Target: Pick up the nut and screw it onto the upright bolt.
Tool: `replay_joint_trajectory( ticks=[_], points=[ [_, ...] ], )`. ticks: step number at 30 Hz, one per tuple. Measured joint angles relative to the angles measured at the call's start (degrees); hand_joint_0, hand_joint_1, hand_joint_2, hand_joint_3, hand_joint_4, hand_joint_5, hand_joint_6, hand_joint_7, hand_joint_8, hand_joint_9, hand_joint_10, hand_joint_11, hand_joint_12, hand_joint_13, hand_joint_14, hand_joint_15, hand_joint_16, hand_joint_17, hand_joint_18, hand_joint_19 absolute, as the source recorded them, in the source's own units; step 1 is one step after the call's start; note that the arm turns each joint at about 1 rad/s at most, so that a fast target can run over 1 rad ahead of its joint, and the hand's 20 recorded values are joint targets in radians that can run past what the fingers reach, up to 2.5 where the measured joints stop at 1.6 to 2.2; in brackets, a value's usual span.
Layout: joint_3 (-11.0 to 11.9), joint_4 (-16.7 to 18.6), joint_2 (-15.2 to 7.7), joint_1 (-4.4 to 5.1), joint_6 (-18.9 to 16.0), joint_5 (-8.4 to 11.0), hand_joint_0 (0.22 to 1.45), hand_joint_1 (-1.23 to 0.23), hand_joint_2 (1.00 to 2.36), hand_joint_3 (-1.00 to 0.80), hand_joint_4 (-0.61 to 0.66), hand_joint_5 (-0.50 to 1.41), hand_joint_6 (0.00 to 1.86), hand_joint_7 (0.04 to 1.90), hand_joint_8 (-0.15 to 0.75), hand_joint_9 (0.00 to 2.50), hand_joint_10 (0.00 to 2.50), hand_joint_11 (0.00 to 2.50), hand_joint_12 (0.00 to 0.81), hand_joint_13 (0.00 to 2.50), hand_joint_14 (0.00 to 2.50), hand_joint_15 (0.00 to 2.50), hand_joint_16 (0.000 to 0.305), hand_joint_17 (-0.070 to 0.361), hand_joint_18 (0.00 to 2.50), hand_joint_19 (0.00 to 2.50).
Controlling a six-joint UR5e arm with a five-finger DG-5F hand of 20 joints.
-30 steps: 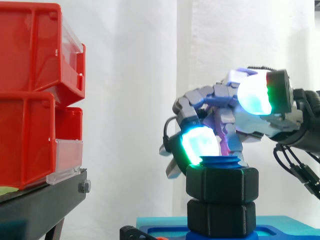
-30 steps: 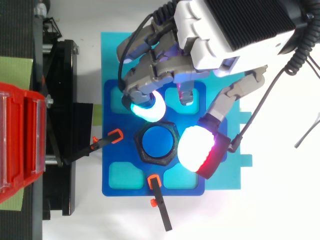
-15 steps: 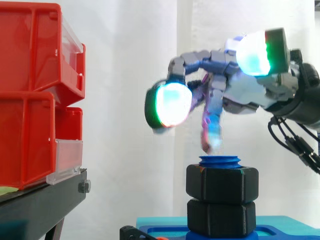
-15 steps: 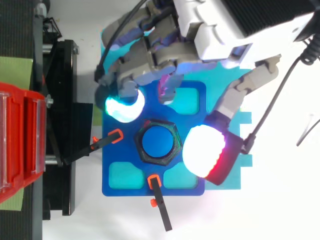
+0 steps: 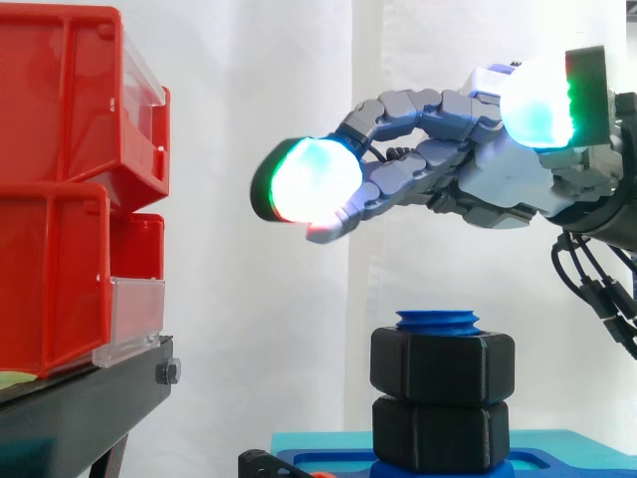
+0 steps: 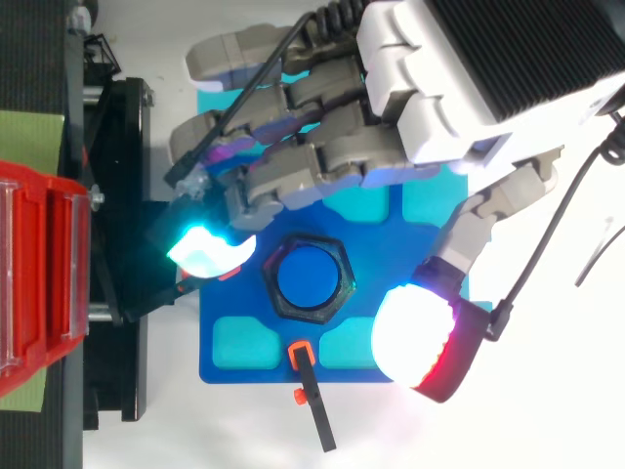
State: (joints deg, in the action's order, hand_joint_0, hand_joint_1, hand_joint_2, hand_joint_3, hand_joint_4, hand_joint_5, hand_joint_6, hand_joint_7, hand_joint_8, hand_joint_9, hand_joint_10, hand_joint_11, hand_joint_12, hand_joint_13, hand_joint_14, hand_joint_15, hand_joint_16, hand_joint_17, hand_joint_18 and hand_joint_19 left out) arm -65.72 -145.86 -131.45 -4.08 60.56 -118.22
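Observation:
A black hex nut (image 5: 443, 366) sits threaded on the upright blue bolt (image 5: 438, 321), just above a second black nut (image 5: 440, 433) at the base. From above the nut (image 6: 309, 278) rings the blue bolt top (image 6: 309, 277). My hand (image 5: 498, 179) hovers well above the bolt, its fingers stretched out straight toward the left with nothing in them. In the top view the hand (image 6: 391, 127) spreads over the far side of the blue plate (image 6: 225, 366), its thumb to the right of the nut.
Red bins (image 5: 70, 189) stand stacked on a black stand (image 5: 80, 408) at the left. Two orange-tipped black clamps (image 6: 312, 401) hold the blue plate on a teal base (image 6: 479, 313).
The hand has let go of the nut, lifted off it and straightened its fingers out to the left. The nut stays on the bolt.

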Motion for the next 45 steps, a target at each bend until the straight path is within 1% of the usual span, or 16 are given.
replay_joint_trajectory(
  ticks=[4, 7, 14, 22, 26, 33, 45],
  points=[
    [-0.71, 0.71, -0.02, 0.46, 0.06, 0.52, 0.43, -0.27, 1.0, -0.5, 0.06, -0.24, 0.5, 0.51, 0.187, 0.25, 0.0, 0.0, 0.317, 0.1, 0.0, 0.0, 0.042, 0.093, 0.0, 0.0],
    [-1.47, 1.01, -0.03, 0.59, 0.03, 0.68, 0.42, -0.25, 1.0, -0.5, 0.06, -0.24, 0.5, 0.52, 0.182, 0.18, 0.0, 0.0, 0.319, 0.05, 0.0, 0.0, 0.043, 0.097, 0.0, 0.0],
    [-2.59, 1.51, -0.03, 0.82, 0.29, 1.04, 0.42, -0.23, 1.0, -0.5, 0.06, -0.24, 0.5, 0.53, 0.182, 0.13, 0.0, 0.0, 0.324, 0.01, 0.0, 0.0, 0.045, 0.1, 0.0, 0.0],
    [-4.02, 4.05, -0.06, 1.22, 0.36, 2.73, 0.42, -0.23, 1.0, -0.5, 0.08, -0.23, 0.5, 0.54, 0.19, 0.14, 0.0, 0.0, 0.326, 0.02, 0.0, 0.0, 0.045, 0.102, 0.0, 0.0],
    [-4.13, 4.38, -0.29, 1.24, 0.39, 2.93, 0.43, -0.23, 1.0, -0.5, 0.09, -0.23, 0.5, 0.54, 0.192, 0.14, 0.0, 0.0, 0.327, 0.02, 0.0, 0.0, 0.045, 0.102, 0.0, 0.0],
    [-4.15, 4.99, -1.82, 1.26, -0.22, 2.96, 0.43, -0.23, 1.0, -0.5, 0.11, -0.22, 0.5, 0.57, 0.205, 0.18, 0.0, 0.0, 0.331, 0.05, 0.0, 0.0, 0.045, 0.101, 0.0, 0.0],
    [-4.19, 3.14, -2.12, 1.34, 0.47, 3.0, 0.43, -0.24, 1.0, -0.5, 0.14, -0.2, 0.5, 0.62, 0.221, 0.25, 0.0, 0.0, 0.338, 0.13, 0.0, 0.0, 0.044, 0.099, 0.0, 0.0]
  ],
)
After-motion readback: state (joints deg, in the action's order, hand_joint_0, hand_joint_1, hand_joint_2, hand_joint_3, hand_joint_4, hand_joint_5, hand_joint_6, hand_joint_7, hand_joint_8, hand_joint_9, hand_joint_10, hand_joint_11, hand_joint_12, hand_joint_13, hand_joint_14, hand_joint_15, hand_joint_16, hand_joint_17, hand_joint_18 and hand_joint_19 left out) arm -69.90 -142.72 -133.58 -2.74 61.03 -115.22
